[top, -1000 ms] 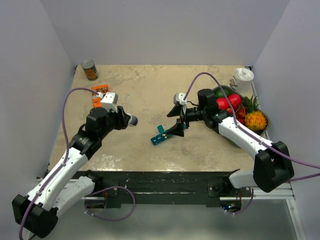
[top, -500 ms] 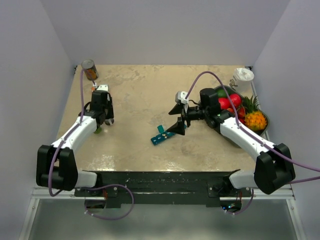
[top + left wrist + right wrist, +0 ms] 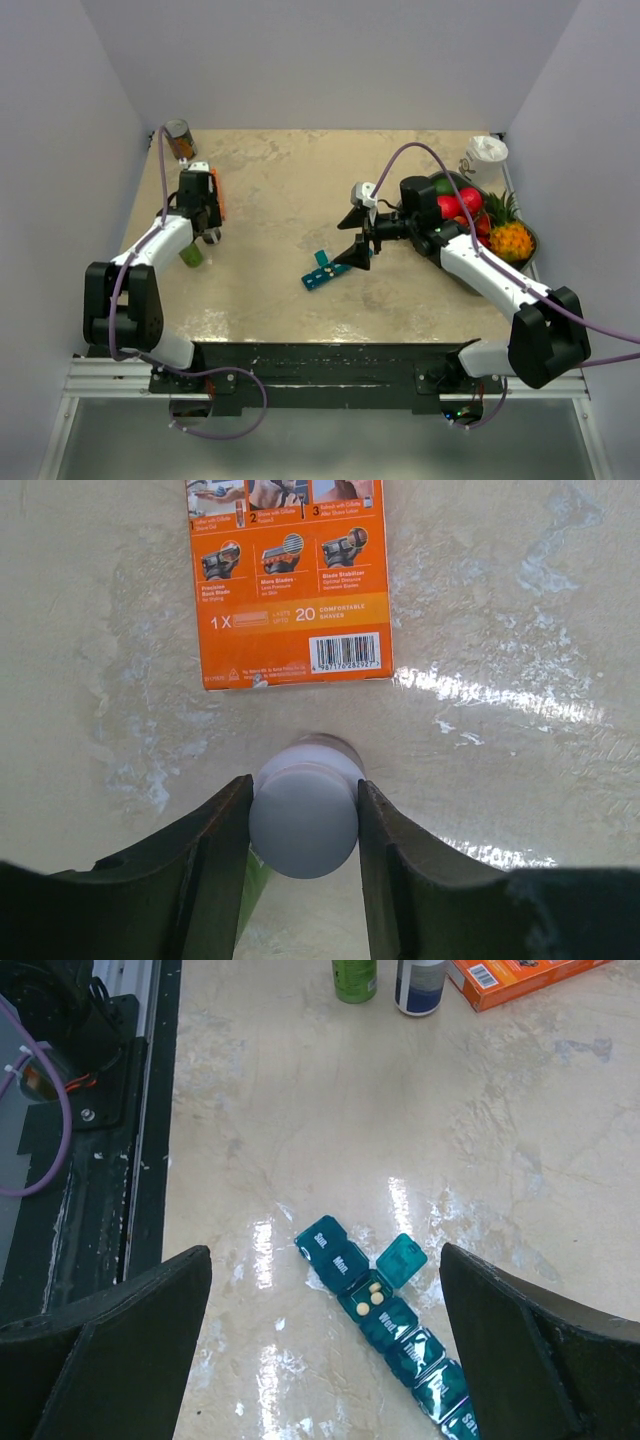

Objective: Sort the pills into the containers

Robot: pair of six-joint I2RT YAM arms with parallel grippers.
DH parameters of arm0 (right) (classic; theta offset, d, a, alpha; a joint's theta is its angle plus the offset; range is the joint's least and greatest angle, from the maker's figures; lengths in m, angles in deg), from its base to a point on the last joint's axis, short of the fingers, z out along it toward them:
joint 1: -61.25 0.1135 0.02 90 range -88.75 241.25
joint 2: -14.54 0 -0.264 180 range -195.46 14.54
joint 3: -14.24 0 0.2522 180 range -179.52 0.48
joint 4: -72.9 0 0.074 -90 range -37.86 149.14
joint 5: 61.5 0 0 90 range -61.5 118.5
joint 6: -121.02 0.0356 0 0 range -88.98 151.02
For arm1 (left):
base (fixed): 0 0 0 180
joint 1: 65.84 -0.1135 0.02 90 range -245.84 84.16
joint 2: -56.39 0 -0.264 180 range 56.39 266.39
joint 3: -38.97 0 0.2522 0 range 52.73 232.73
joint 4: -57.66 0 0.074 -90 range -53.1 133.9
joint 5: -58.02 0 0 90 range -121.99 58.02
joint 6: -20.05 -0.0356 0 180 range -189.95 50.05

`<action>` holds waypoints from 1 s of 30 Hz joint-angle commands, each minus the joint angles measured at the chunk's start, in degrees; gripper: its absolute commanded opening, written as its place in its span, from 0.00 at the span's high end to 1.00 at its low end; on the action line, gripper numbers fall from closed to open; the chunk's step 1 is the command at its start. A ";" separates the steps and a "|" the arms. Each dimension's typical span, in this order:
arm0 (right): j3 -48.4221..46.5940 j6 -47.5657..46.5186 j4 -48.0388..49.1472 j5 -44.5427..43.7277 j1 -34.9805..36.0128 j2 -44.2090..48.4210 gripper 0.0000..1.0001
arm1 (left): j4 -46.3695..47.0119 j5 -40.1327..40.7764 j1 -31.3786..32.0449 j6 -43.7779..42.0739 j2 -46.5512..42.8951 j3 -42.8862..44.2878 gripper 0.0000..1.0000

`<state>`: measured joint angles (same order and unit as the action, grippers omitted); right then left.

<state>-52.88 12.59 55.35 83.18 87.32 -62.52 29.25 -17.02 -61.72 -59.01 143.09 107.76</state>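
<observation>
The beige marbled surface (image 3: 290, 180) carries a tin can (image 3: 180, 140) at its far left corner and a white container (image 3: 487, 155) at the far right corner. An orange box (image 3: 290, 580) lies flat near the left edge, with a white-capped bottle (image 3: 420, 982) and a green bottle (image 3: 355, 978) standing just beside it. A teal pill organiser (image 3: 322, 271) lies slantwise near the middle, and a fruit tray (image 3: 534, 243) sits by the right edge.

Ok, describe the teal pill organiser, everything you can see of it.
The pill organiser is a narrow strip of see-through teal plastic, a row of small square lidded compartments with white day labels; Sun. and Mon. read clearly at one end. It lies flat and diagonal on the beige table. The third compartment's lid stands flipped open, and a few small pale round pills lie inside; the other lids in view are shut. Apart from the table, nothing appears to touch it.
</observation>
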 commanded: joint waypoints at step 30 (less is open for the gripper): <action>-5.97 -60.55 -33.21 -7.38 -0.23 -8.72 0.01 | 18.69 -44.93 14.51 11.55 -13.57 -14.33 0.43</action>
<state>-58.17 -20.11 35.28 80.51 86.38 -70.14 38.47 -59.67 -47.34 -53.92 128.95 97.09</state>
